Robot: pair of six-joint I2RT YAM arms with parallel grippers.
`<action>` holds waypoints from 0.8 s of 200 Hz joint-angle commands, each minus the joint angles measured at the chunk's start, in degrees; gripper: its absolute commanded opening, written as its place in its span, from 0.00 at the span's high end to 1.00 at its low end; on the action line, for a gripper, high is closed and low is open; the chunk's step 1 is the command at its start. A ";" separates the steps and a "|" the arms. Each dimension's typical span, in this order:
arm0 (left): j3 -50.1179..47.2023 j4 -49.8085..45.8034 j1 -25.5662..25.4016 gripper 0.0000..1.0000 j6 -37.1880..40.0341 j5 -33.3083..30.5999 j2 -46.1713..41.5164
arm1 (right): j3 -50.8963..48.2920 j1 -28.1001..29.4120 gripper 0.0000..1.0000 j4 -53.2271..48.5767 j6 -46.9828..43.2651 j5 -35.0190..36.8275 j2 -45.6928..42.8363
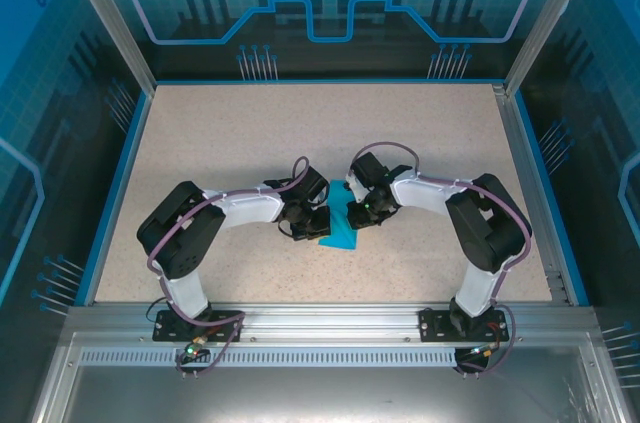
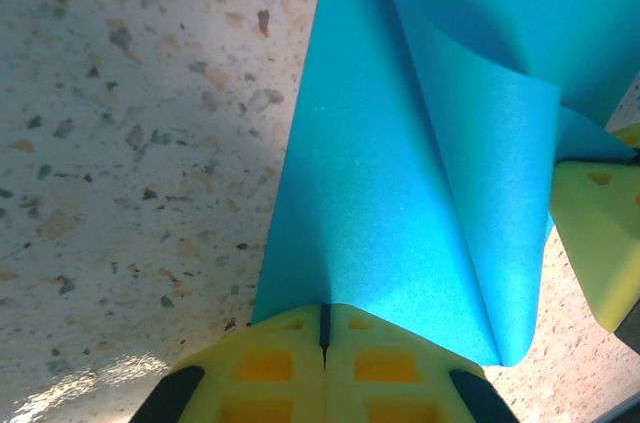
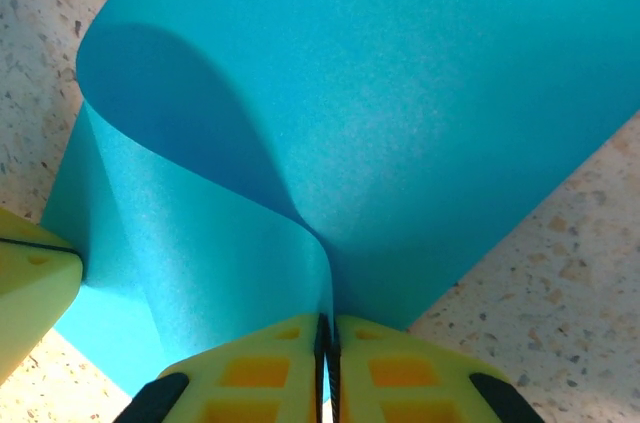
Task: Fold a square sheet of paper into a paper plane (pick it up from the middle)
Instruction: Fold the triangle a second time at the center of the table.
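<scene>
paper: square sheet of paper at mid-tabletop, partly folded, one flap curling up off the layer beneath | left jaws: pressed together, pinching the sheet's edge on their side | right jaws: slightly open, the sheet between them from the opposite side

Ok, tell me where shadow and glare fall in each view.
Left wrist: glare on the table at bottom left; the sheet of paper shades itself up top. Right wrist: dark curved shadow under the rolled flap. Top external: even light.
</scene>
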 commanded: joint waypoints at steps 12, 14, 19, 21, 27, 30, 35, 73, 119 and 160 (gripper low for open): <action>-0.53 -2.00 -0.73 0.92 0.82 -3.34 -1.07 | 0.76 -0.47 0.88 -2.37 0.34 1.68 2.27; -0.56 -1.98 -0.73 0.92 0.62 -3.55 -1.32 | 0.74 -0.49 0.88 -2.31 0.35 1.70 2.25; -0.93 -1.62 -0.73 0.91 0.35 -3.95 -2.43 | 0.70 -0.47 0.88 -2.21 0.42 1.55 2.18; -1.04 -1.38 -0.73 0.91 0.15 -4.06 -2.91 | 0.60 -0.47 0.88 -2.09 0.43 1.52 2.19; -1.53 -0.60 -0.74 0.91 -0.48 -4.48 -4.24 | 0.41 -0.48 0.88 -1.99 0.54 1.46 2.08; -1.88 -0.19 -0.66 0.91 -0.76 -4.73 -4.97 | 0.32 -0.47 0.88 -1.87 0.53 1.47 2.13; -2.40 0.53 -0.67 0.92 -1.31 -5.02 -6.06 | 0.26 -0.45 0.88 -1.85 0.69 1.51 2.18; -7.80 12.90 1.22 1.00 -5.88 -2.05 -12.15 | -0.23 -0.48 0.88 -1.38 0.87 1.52 2.58; -8.19 26.08 2.60 1.00 -9.72 5.72 -8.38 | -0.54 -0.47 0.88 -1.23 0.96 1.68 2.98; -7.59 30.05 2.54 1.00 -11.54 7.13 -3.89 | -0.30 -0.47 0.88 -1.59 0.87 1.77 3.34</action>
